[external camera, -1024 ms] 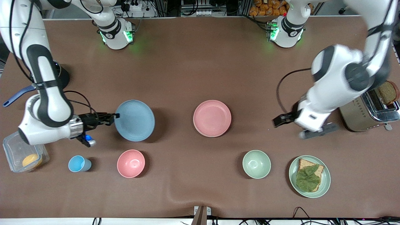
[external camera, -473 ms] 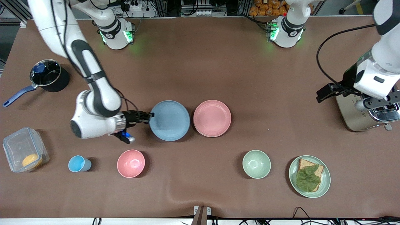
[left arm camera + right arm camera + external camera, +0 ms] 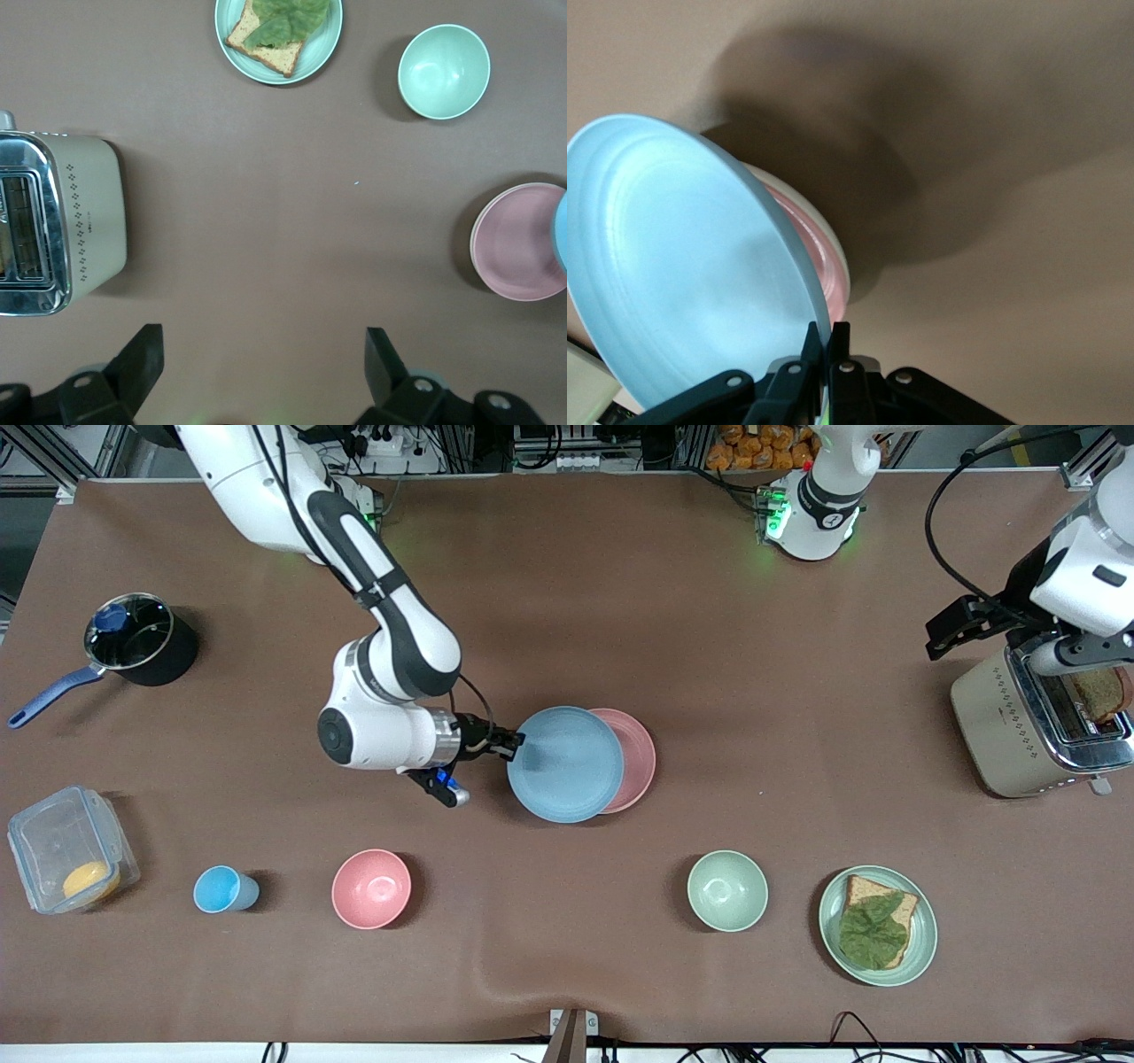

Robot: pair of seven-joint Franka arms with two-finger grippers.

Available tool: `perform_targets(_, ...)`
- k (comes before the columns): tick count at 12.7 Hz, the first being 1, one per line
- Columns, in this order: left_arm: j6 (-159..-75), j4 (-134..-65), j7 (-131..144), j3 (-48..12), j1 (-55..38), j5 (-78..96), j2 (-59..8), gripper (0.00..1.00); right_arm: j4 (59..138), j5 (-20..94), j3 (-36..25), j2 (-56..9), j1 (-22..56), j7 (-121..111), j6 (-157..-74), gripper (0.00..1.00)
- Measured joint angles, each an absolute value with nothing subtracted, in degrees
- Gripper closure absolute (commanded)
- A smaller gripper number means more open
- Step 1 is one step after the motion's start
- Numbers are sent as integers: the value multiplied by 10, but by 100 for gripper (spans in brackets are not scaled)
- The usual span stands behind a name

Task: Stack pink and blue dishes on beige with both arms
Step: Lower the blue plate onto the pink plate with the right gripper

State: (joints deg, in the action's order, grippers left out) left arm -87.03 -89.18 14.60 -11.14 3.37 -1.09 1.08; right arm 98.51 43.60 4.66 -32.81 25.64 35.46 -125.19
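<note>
Plates of the task number three in our views: one blue plate (image 3: 564, 763), one pink plate (image 3: 633, 759) and one beige plate, all near the middle of the tabletop. We see only the rim of the beige plate, under the pink plate. We count also one toaster (image 3: 1019, 726) at the left arm's end of the tabletop, one green plate (image 3: 921, 939) with bread, one green bowl (image 3: 727, 890), one pink bowl (image 3: 371, 888), one blue cup (image 3: 223, 889), one pot (image 3: 140, 639) and one clear box (image 3: 66, 859).

Our right arm reaches from its base toward the middle, forearm bent low and wrist turned level. Our right gripper (image 3: 512, 744) is closed on the rim of the blue plate, at the edge toward the right arm's end. This plate is tilted in the air and covers part of the pink plate, which lies flat on the beige plate.

Our left arm waits high, its left gripper (image 3: 261, 354) over bare tabletop beside the toaster, fingers spread wide and holding nothing.
</note>
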Motion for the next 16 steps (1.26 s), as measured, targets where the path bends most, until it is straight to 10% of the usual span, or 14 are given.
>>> perform_targets(16,-870,-907,145,-105,40,-11,17,0,1061,437,46,-304,354,425,-1399,100)
